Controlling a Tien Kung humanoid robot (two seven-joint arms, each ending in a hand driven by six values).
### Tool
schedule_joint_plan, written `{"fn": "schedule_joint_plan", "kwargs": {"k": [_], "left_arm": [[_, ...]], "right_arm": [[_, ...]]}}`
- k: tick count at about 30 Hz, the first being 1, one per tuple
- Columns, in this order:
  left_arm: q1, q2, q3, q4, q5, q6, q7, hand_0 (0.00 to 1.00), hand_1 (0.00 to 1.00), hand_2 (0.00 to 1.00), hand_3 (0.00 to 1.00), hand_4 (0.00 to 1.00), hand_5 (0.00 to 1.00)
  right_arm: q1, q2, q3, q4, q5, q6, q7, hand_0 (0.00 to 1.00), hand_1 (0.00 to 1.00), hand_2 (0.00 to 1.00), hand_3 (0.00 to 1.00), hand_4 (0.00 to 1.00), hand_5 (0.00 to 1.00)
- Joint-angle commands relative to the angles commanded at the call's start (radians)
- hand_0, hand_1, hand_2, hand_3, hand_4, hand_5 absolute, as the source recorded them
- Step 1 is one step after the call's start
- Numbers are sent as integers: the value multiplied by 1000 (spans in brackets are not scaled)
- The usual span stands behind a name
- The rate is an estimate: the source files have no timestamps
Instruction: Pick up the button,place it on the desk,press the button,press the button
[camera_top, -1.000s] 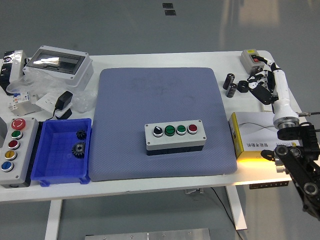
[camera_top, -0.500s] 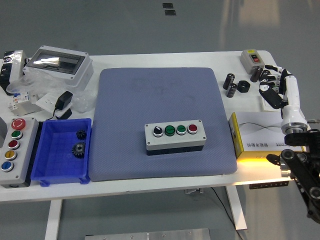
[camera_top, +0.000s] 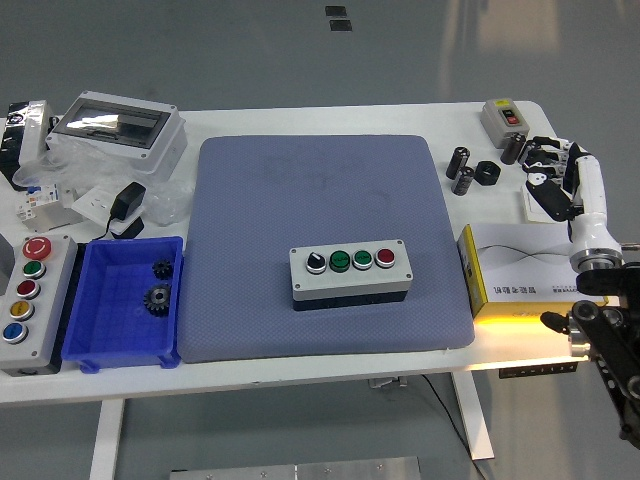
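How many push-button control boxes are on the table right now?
3: a four-control box on the blue mat, a five-button box at the table's left edge, and a small grey box at the far right corner.

— What sort of place is this?
— A robotics lab or workshop: a white tabletop (camera_top: 300, 115) on a bare grey floor (camera_top: 300, 50), with push-button control boxes (camera_top: 350, 273), a blue parts bin (camera_top: 100, 345) holding gears (camera_top: 157, 297), and an electrical enclosure (camera_top: 118, 128).
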Motion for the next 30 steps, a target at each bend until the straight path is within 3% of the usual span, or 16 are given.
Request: {"fn": "schedule_joint_plan", "kwargs": {"k": [2, 3, 8, 9, 14, 15, 20, 21, 30], "left_arm": [[-1, 0, -2, 0, -1, 1, -2, 656, 629, 620, 698, 814, 246], [-1, 1, -2, 0, -1, 1, -3, 656, 629, 620, 698, 813, 246], [3, 0, 0, 0, -9, 1, -4, 656, 629, 620, 698, 813, 246], [4, -1, 2, 0, -10, 0, -3, 656, 629, 620, 699, 813, 245], [5, -6, 2, 0, -12, -1, -3, 656, 629, 620, 699, 813, 245], [5, -6, 2, 0, -11, -1, -4, 656, 629, 620, 699, 813, 247], [3, -10, 1, 0, -9, -2, -7, 656, 629, 620, 699, 813, 247], [3, -10, 0, 0, -9, -2, -7, 656, 629, 620, 697, 813, 248], [3, -13, 1, 0, -10, -2, -7, 656, 629, 620, 697, 813, 248]], "right_arm": [[-2, -1, 0, -2, -9, 1, 0, 478, 630, 687, 701, 303, 240], [-1, -1, -2, -3, -12, 2, 0, 670, 726, 760, 716, 421, 267], [8, -2, -12, -7, -20, 8, 1, 670, 726, 760, 716, 421, 267], [10, -1, -13, -7, -19, 9, 1, 739, 792, 803, 790, 609, 341], [16, -1, -18, -9, -12, 12, 1, 739, 792, 803, 790, 609, 341], [16, -1, -18, -10, -11, 12, 1, 775, 820, 816, 833, 712, 421], [18, 1, -13, -14, 8, 16, 4, 775, 820, 816, 833, 712, 421], [19, 1, -12, -15, 13, 17, 4, 800, 839, 826, 847, 787, 484], [18, 4, 4, -20, 54, 26, 13, 800, 846, 828, 852, 801, 502]]}}
